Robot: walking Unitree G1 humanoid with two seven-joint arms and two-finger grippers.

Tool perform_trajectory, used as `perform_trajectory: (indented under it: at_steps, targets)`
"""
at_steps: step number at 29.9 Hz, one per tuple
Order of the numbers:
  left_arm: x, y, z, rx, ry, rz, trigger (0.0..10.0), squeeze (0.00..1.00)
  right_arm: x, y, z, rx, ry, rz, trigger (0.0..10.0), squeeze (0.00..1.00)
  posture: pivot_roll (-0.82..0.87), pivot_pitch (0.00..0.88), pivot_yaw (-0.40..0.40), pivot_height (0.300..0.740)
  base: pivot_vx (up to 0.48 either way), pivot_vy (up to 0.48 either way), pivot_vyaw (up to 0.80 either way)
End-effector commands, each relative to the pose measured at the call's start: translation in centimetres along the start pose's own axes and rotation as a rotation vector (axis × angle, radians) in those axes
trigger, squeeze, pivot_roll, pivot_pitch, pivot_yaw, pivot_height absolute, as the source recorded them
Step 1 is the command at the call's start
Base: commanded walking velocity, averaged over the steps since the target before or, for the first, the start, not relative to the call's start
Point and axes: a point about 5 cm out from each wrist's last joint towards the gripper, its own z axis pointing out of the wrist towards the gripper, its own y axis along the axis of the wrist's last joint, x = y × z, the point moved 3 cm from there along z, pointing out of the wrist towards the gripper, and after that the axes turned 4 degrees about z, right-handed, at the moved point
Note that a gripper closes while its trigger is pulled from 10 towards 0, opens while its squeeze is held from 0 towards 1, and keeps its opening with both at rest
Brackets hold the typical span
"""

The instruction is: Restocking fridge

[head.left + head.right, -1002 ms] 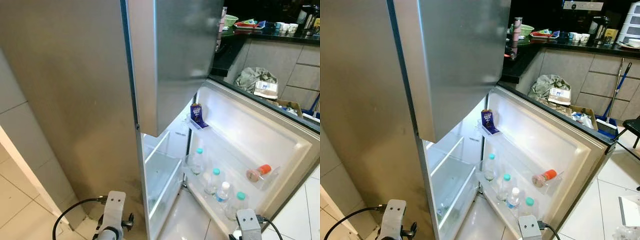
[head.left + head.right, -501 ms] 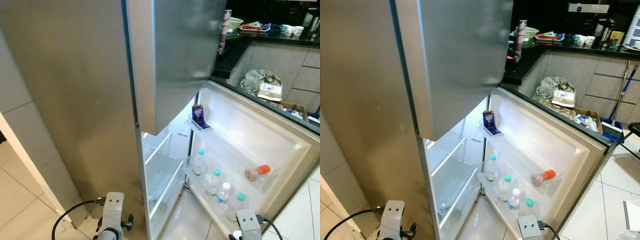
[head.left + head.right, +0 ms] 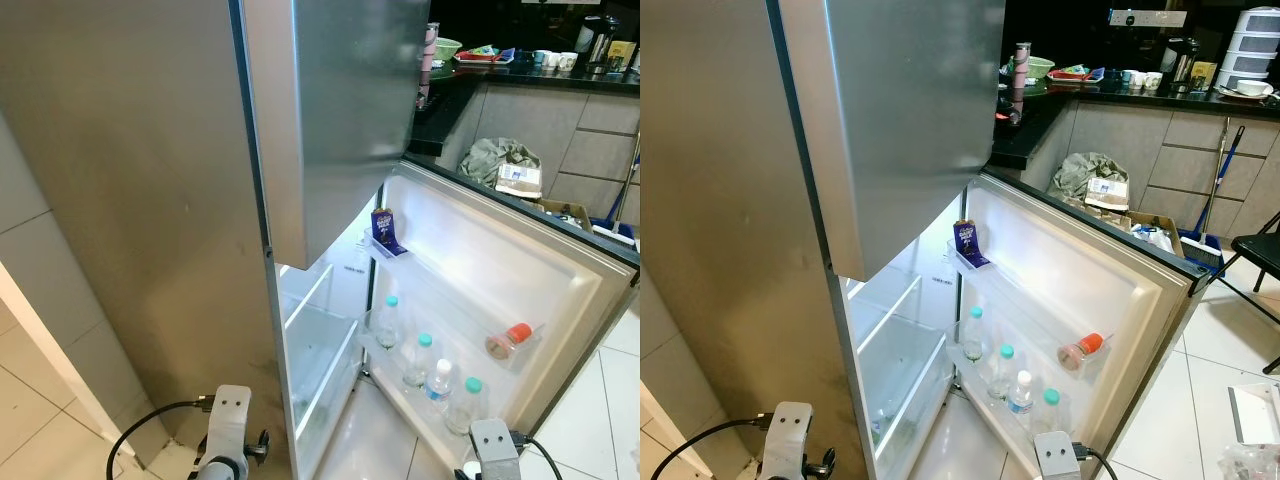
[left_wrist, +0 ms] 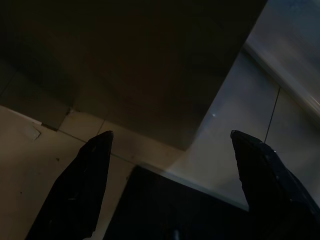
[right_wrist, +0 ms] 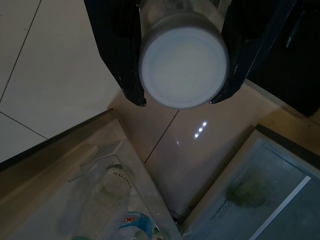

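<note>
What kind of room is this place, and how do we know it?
Most likely a home kitchen. An open fridge door holds bottles in its lower shelf, a dark counter behind carries cups and dishes, and the floor is tiled.

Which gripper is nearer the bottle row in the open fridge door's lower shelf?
Right. The right gripper, holding a white-capped bottle, hangs just above the bottle row; the left gripper hangs beside the fridge's outer wall.

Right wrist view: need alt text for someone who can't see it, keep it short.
The right hand grips a white-capped bottle between its two black fingers, seen cap-first from above. Beyond it lie pale floor tiles, a clear door shelf holding bottles, and the edge of a clear drawer.
</note>
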Motion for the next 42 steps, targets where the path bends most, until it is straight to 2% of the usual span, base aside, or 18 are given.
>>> perform_trajectory:
  at_steps: [1, 15, 17, 31, 42]
  targets:
    - [-0.26, -0.52, -0.08, 0.020, -0.011, 0.007, 10.0, 0.00, -0.02, 0.28, 0.01, -0.019, -0.004, 0.008, 10.0, 0.00, -0.07, 0.087, -0.007, 0.740, 0.000, -0.480, 0.00]
    - [-0.39, -0.56, -0.04, 0.024, -0.009, -0.005, 10.0, 0.00, -0.39, 0.18, -0.08, -0.016, -0.009, 0.002, 10.0, 0.00, -0.07, 0.078, -0.005, 0.740, 0.000, -0.480, 0.00]
    - [-0.21, -0.59, -0.05, 0.025, 0.005, -0.034, 10.0, 0.00, -0.38, 0.30, -0.05, -0.018, -0.007, 0.001, 10.0, 0.00, -0.08, 0.073, -0.008, 0.740, 0.000, 0.000, 0.00]
    - [0.49, -0.83, -0.11, 0.034, 0.034, -0.049, 10.0, 0.00, -0.33, 0.36, -0.04, -0.020, 0.002, -0.003, 10.0, 0.00, -0.08, 0.063, -0.012, 0.740, 0.000, 0.000, 0.00]
    - [0.14, -1.00, -0.07, 0.050, -0.010, 0.008, 10.0, 0.00, 0.36, 0.43, 0.06, -0.021, 0.035, 0.010, 10.0, 0.00, -0.08, 0.057, -0.014, 0.740, 0.000, 0.000, 0.00]
